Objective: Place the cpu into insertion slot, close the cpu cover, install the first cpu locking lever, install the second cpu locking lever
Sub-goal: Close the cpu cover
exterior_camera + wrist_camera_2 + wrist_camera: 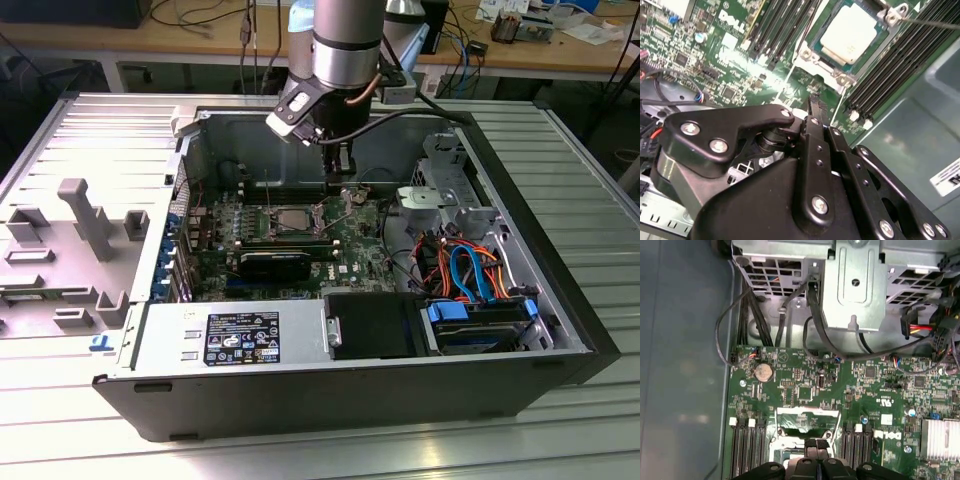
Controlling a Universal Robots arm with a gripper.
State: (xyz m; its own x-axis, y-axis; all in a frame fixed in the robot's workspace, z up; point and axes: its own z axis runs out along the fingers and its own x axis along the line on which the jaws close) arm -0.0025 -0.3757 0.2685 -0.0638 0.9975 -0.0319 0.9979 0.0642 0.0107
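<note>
Above the green board [350, 245] of an open computer case [560, 330] hangs the hand [340, 185], its fingers brought together with nothing between them.

- **Task things:** at eight o'clock of the hand in the exterior view, close by, sits the insertion slot [840, 75]. One cpu [847, 32] lies in it, silver top up. One cpu cover [807, 412] stands just past the fingertips [811, 444] in the first wrist view, green board showing through its window. One thin locking lever [932, 22] juts from a corner of the slot.
- **Around the slot:** two banks of long black memory slots [890, 65] flank it, one on each side.
- **Room to move:** a grey drive cage [440, 190] stands at three o'clock of the hand; orange and blue cables [470, 270] lie at five o'clock; one silver box [240, 335] lines the case wall at six o'clock. The board under the hand is open to the air above.
- **Surface and room:** the case lies on a ribbed metal bench [560, 430]; one grey moulded tray [60, 250] lies at nine o'clock; a second bench of pale wood [120, 40], strewn with cables, crosses at twelve o'clock.
</note>
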